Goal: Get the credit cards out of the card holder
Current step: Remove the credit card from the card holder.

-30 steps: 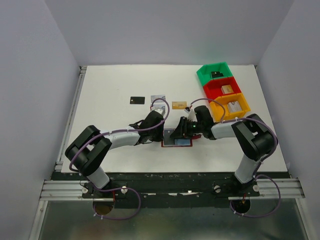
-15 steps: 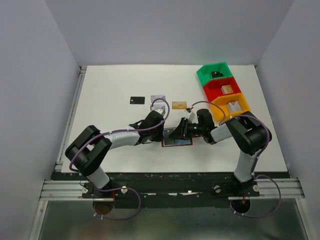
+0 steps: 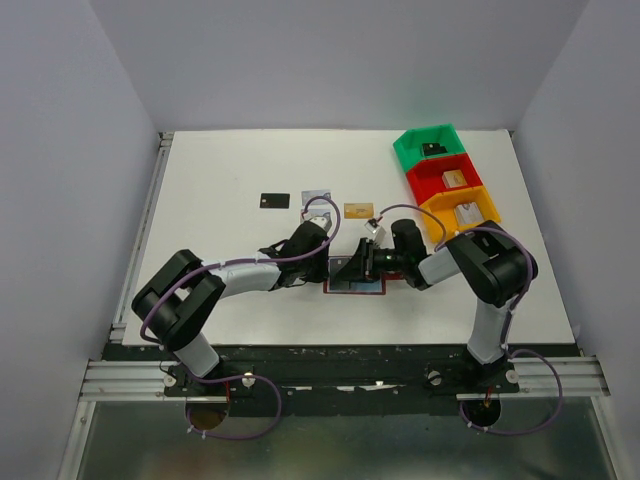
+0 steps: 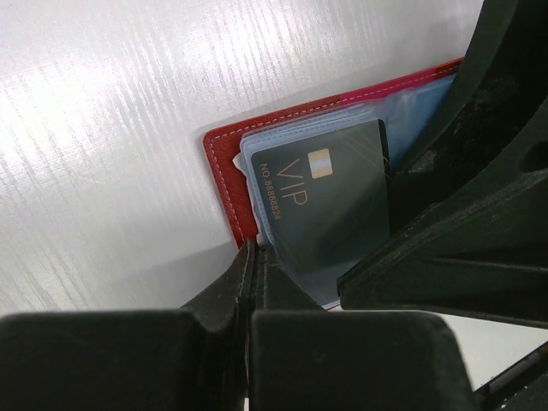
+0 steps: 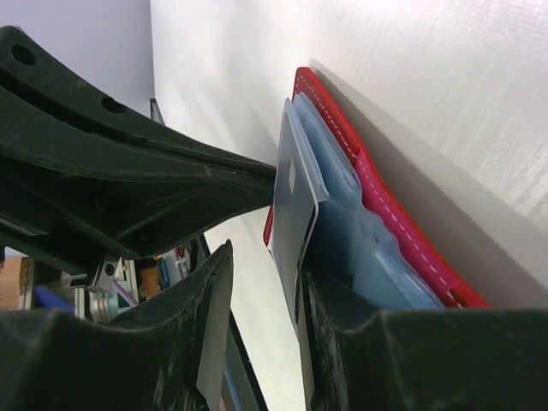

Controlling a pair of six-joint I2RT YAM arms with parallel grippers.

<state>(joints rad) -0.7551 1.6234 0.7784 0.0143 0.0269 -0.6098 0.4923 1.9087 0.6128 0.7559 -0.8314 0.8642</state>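
Left end effector [image 3: 322, 272], right end effector [image 3: 352, 270] crowd card holder [image 3: 368, 287]; bins [image 3: 445, 185] wall far right; open table [image 3: 220, 170] left.

White table [image 3: 220, 160], card holder [image 3: 360, 286]; several credit cards [image 3: 274, 200]; three bins [image 3: 400, 155]

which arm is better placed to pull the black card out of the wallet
Right. The right gripper has its jaws apart on either side of the black VIP card, still in the card holder. The left gripper is shut at the holder's red border, apparently pinning it.
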